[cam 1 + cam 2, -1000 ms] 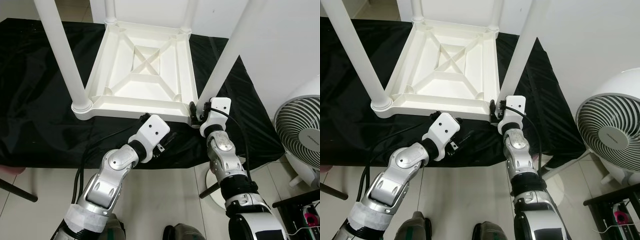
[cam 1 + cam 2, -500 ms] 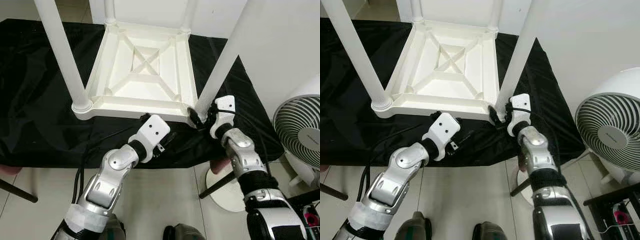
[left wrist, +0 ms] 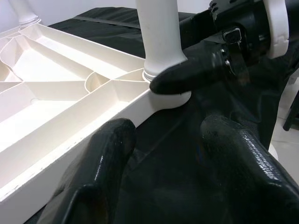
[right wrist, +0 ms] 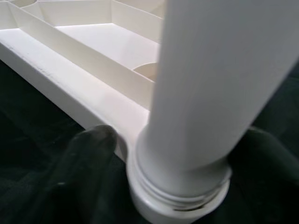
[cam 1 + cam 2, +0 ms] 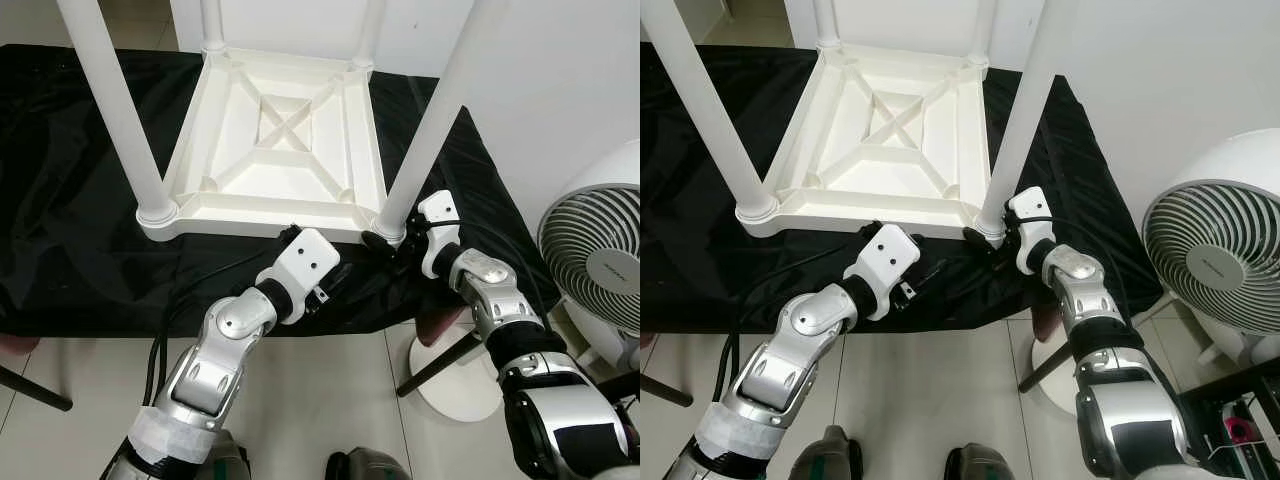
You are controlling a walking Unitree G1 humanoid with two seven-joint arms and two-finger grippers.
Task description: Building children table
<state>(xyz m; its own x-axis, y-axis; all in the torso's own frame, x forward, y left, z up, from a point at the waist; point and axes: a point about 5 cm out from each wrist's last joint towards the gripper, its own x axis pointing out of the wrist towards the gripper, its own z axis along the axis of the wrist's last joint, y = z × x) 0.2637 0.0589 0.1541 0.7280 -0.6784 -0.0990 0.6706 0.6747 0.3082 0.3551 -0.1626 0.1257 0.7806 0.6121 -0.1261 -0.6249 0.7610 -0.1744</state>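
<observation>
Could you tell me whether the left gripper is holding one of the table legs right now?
No, the left gripper is open over the black cloth, short of the table leg.

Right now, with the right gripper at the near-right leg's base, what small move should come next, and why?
Probably close the right gripper on the near-right leg and twist it further in: its fingers straddle the base, and thread ridges show above the socket.
</observation>
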